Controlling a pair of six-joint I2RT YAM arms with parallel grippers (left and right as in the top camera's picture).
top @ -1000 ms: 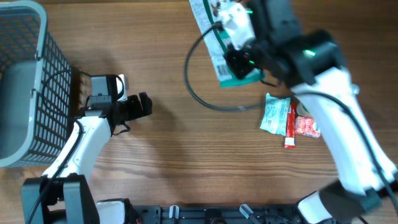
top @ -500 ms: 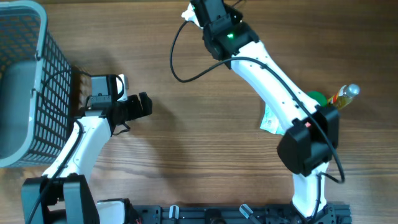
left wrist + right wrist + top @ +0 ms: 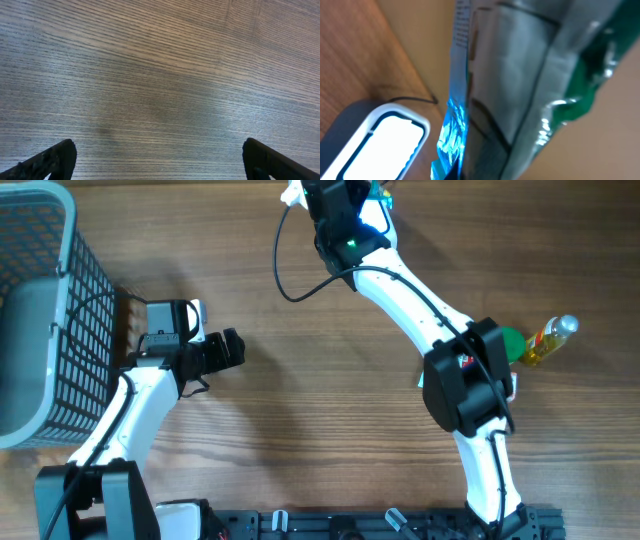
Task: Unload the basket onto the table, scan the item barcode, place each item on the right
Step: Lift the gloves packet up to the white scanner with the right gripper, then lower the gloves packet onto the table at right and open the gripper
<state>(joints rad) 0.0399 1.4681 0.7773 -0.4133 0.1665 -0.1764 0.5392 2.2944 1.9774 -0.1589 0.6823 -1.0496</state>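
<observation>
Two right fingers [image 3: 345, 200] pinch the green packet [image 3: 520, 75] between them; left fingers [image 3: 50, 160] spread empty

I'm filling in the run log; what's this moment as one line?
step: pouch held by lit scanner | right gripper: shut on pouch | left gripper: open, empty, over table near basket

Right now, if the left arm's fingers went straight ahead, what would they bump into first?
Probably just the bare wooden table: the open left fingers frame only wood, though depth is hard to judge.
</observation>
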